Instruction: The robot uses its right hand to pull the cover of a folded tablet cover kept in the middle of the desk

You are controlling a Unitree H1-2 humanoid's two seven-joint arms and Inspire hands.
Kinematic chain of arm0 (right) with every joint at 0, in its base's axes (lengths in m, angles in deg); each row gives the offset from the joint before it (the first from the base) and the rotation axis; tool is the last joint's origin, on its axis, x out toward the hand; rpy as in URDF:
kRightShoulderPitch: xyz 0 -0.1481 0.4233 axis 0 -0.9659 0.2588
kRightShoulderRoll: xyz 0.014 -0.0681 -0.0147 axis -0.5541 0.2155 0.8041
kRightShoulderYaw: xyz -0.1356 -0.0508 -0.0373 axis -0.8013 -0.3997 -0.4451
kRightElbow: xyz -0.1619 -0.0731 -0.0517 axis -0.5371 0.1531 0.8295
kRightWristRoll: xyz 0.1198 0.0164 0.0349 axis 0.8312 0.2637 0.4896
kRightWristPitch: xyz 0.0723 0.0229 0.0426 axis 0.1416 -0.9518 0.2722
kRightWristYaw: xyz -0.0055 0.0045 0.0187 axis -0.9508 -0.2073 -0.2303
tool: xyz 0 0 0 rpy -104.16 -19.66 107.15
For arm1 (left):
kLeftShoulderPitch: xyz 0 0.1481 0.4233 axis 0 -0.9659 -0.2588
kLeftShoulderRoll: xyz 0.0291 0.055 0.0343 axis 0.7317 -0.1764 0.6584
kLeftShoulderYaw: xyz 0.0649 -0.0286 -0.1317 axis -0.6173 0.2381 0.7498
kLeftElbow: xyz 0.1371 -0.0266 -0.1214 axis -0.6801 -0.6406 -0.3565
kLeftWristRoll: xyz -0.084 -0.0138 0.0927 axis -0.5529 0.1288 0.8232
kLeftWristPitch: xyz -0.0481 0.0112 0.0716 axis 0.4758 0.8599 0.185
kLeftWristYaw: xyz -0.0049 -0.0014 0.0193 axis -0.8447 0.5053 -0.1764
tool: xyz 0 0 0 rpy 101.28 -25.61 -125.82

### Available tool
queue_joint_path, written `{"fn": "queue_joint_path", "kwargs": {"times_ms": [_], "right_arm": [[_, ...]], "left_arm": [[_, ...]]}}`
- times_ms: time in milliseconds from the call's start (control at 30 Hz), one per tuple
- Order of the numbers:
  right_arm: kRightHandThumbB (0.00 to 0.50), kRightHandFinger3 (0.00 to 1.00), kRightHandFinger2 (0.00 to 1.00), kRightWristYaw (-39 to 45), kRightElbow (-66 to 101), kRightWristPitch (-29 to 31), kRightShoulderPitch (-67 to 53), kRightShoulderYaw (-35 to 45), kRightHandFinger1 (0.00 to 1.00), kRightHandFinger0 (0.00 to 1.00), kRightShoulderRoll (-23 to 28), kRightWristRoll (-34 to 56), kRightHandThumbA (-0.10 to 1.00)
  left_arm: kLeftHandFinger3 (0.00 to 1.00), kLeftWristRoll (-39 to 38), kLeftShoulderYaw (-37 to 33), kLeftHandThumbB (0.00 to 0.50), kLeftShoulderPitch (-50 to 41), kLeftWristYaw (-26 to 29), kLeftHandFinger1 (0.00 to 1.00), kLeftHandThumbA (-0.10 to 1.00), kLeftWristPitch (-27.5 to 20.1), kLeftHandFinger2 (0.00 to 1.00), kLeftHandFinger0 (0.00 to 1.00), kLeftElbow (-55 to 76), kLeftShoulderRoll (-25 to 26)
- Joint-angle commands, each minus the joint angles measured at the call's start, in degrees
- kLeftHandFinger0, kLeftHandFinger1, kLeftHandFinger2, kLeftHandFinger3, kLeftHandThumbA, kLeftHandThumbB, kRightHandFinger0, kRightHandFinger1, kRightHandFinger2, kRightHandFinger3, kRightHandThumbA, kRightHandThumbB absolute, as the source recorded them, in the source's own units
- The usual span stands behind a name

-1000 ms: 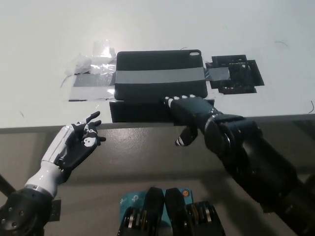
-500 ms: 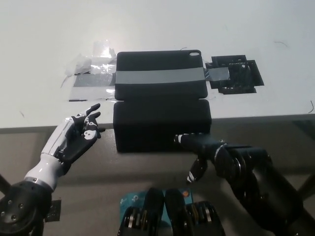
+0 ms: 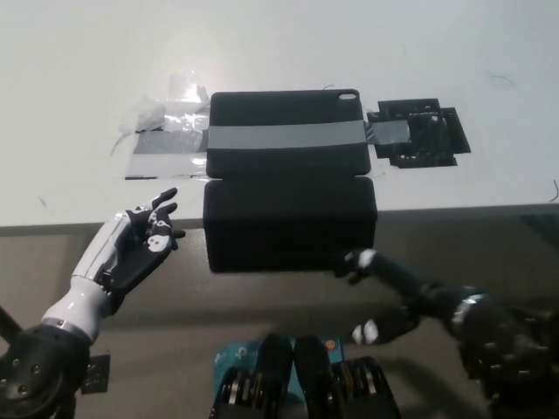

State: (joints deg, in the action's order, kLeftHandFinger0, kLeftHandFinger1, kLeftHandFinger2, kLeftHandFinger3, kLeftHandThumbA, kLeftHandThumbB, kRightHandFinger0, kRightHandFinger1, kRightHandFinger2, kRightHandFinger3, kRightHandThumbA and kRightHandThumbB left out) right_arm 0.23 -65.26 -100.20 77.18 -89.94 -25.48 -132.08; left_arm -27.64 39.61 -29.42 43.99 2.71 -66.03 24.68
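I judge the pull done: the cover flap [image 3: 291,223] hangs over the desk [image 3: 87,105] edge, my right hand [image 3: 393,292] open just off it, the left hand [image 3: 135,249] idle and open, so next I retract.

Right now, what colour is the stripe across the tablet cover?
Grey, a tape stripe across the black tablet cover. Head view.

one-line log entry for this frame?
cover flap unfolded over desk edge | right hand open, off flap | left hand open, resting

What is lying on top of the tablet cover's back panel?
A grey tape strip crosses the tablet cover, running onto the desk both sides. Whatever is beneath the cover is hidden.
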Motion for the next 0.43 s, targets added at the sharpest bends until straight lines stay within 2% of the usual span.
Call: {"fn": "queue_joint_path", "kwargs": {"times_ms": [0, 67, 100, 200, 300, 400], "right_arm": [[0.243, 0.95, 0.77, -5.62, 3.83, 0.5, 2.25, 8.67, 0.69, 0.86, 0.31, 13.35, 0.59], [0.218, 0.98, 0.82, -8.64, 3.19, 4.38, 1.98, 11.23, 0.7, 0.85, 0.58, 17.7, 0.54], [0.181, 1.0, 0.82, -11.51, 1.89, 7.13, 1.34, 15.74, 0.68, 0.78, -0.34, 22.35, 0.41], [0.121, 1.0, 0.82, -16.04, 0.63, 11.68, -0.69, 20.48, 0.67, 0.73, -1.83, 26.12, 0.32], [0.139, 0.98, 0.83, -18.16, -0.31, 10.65, -3.23, 25.62, 0.68, 0.71, -2.58, 28.34, 0.4], [0.138, 1.0, 0.9, -19.22, -2.07, 11.27, -5.26, 27.55, 0.71, 0.68, -2.07, 28.36, 0.42]], "left_arm": [[1.0, -0.54, 0.67, 0.207, 0.53, -0.83, 0.95, 1.0, -0.32, 1.0, 0.73, 0.61, 1.03], [1.0, -0.47, 0.59, 0.203, 0.57, -0.92, 0.95, 1.0, -0.67, 1.0, 0.72, 0.4, 1.08], [1.0, -0.38, 0.55, 0.203, 0.62, -0.9, 0.94, 1.0, -0.27, 1.0, 0.72, 0.43, 1.21], [1.0, -0.42, 0.56, 0.213, 0.58, -0.86, 0.94, 1.0, -0.19, 1.0, 0.72, 0.52, 1.15], [1.0, -0.53, 0.23, 0.221, 0.75, -1.03, 0.95, 1.0, -0.11, 1.0, 0.71, 0.58, 0.89], [1.0, -0.73, 0.42, 0.222, 0.8, -1.02, 0.94, 1.0, -0.35, 1.0, 0.72, 0.37, 0.84]]}}
